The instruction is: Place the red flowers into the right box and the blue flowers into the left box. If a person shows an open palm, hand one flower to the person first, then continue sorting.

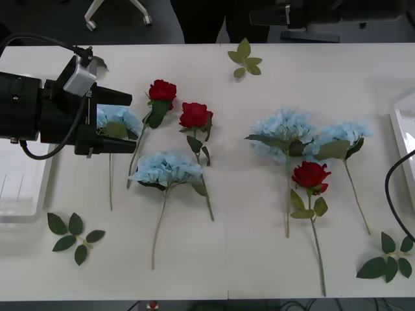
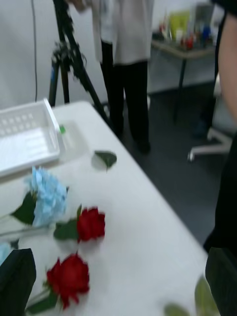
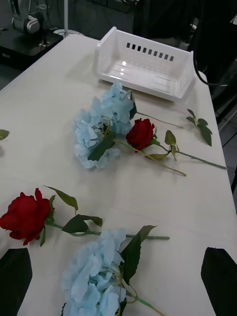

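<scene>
The left box [image 1: 19,194] lies just behind the left claw [image 1: 133,123], on its outer side. That claw hovers low over the table with its fingers [image 3: 15,276] spread wide and nothing in them. A blue flower [image 3: 94,276] lies directly between them, its head under the claw and its stem trailing away. A rose [image 3: 24,217] lies just beyond one fingertip, and its leafy stem runs close past the blue head. If the claw closes from here, it could catch that stem too or drag the rose along, putting red in the wrong box. The blue head is soft and fluffy, so a pinch on the petals alone would likely slip. The thin stem would be the surer hold. Farther ahead of the claw lie two more blue heads [image 3: 103,123] with another rose [image 3: 140,133] resting against them. That tangle could lift as one. The right box [image 3: 143,64] stands well beyond. The right claw [image 2: 118,281] waits wide open and empty at the far edge.
</scene>
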Tool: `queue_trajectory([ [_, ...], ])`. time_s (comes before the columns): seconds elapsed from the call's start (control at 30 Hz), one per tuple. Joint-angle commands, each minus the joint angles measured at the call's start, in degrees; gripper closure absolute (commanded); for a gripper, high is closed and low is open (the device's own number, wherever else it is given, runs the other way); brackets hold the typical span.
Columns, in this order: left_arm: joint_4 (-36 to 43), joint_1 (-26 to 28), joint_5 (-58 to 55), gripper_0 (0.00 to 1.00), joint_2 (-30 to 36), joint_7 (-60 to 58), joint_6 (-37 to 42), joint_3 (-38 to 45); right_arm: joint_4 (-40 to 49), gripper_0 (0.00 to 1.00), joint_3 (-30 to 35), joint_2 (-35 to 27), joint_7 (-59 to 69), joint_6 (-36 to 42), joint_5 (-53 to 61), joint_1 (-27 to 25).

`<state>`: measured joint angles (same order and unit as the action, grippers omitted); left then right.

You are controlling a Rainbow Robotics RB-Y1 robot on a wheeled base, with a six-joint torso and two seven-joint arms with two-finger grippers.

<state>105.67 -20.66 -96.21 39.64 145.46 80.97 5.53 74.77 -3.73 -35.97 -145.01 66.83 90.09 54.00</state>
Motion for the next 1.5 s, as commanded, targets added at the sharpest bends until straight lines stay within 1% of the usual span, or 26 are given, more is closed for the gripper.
queue_trajectory([
  [0.03, 0.94, 0.71, -0.03, 0.00, -0.18, 1.05, -0.63, -0.35, 2.40, 0.00, -0.32, -3.67, 10.53, 4.71, -6.33, 4.10],
  [0.17, 0.94, 0.71, 2.87, 0.00, -0.18, -1.85, -0.63, -0.08, 5.30, 0.00, -1.11, -7.18, 19.94, 10.43, -12.84, 4.10],
  [0.27, 1.03, 0.62, 5.85, 0.00, 0.26, -8.35, -0.63, 0.27, 7.93, 0.00, -2.95, -10.43, 27.41, 16.14, -16.53, 3.92],
  [0.43, 1.03, 0.62, 12.45, 0.00, 1.85, -20.48, -0.28, 0.27, 10.31, 0.00, -3.39, -14.04, 36.99, 24.40, -21.63, 3.13],
  [0.57, 1.64, 2.73, 18.86, 0.00, 2.37, -30.85, -0.46, 2.29, 12.06, 0.00, -5.41, -16.94, 42.00, 27.92, -25.32, 2.43],
  [0.63, 3.31, 5.01, 26.33, 0.00, 2.46, -37.45, -0.63, 3.34, 14.44, 0.00, -8.05, -19.31, 45.08, 27.48, -27.51, 1.29],
  [0.67, 3.75, 5.54, 27.92, 0.00, 2.81, -38.68, -0.63, 3.61, 15.05, 0.00, -8.67, -19.93, 45.78, 27.13, -28.04, 0.76],
  [0.73, 5.42, 8.18, 33.98, 0.00, 3.78, -45.62, -1.07, 4.22, 18.92, 0.00, -10.60, -21.77, 48.94, 25.10, -30.50, -1.70],
  [0.83, 6.65, 11.69, 39.43, 0.00, 5.10, -54.41, -2.57, 4.22, 23.31, 0.00, -10.86, -23.88, 52.37, 21.59, -32.52, -6.36],
  [0.93, 7.27, 14.15, 44.97, 0.00, 4.75, -62.06, -4.06, 4.05, 26.39, 0.00, -10.86, -25.46, 55.01, 18.78, -34.02, -10.58],
  [0.97, 7.27, 14.42, 46.11, 0.00, 4.57, -63.29, -4.33, 3.70, 26.83, 0.00, -10.86, -25.64, 55.53, 18.25, -34.19, -11.28],
  [1.07, 7.18, 14.42, 52.44, 0.00, 2.11, -68.56, -4.59, 2.11, 27.71, 0.00, -10.86, -27.13, 57.56, 15.26, -34.19, -14.71],
  [1.13, 7.00, 13.45, 58.33, 0.00, -0.35, -71.99, -4.68, 0.18, 27.71, 0.00, -10.86, -27.75, 57.82, 13.24, -34.11, -17.08],
  [1.23, 4.89, 11.25, 67.47, 0.00, -3.52, -76.65, -4.68, -3.69, 27.71, 0.00, -10.86, -28.36, 57.91, 10.95, -34.28, -20.25],
  [1.3, 2.17, 8.71, 75.02, 0.00, -6.15, -79.46, -4.77, -7.12, 28.15, 0.00, -10.95, -29.33, 57.91, 9.37, -34.28, -22.53],
  [1.4, -1.17, 5.89, 79.16, 0.00, -9.05, -81.74, -5.38, -9.66, 29.29, 0.00, -11.30, -30.82, 57.82, 7.35, -34.99, -25.26],
  [1.5, -3.54, 3.70, 80.74, 0.00, -10.90, -81.48, -5.64, -10.98, 30.52, 0.00, -11.48, -31.70, 57.82, 6.03, -36.57, -28.07],
])
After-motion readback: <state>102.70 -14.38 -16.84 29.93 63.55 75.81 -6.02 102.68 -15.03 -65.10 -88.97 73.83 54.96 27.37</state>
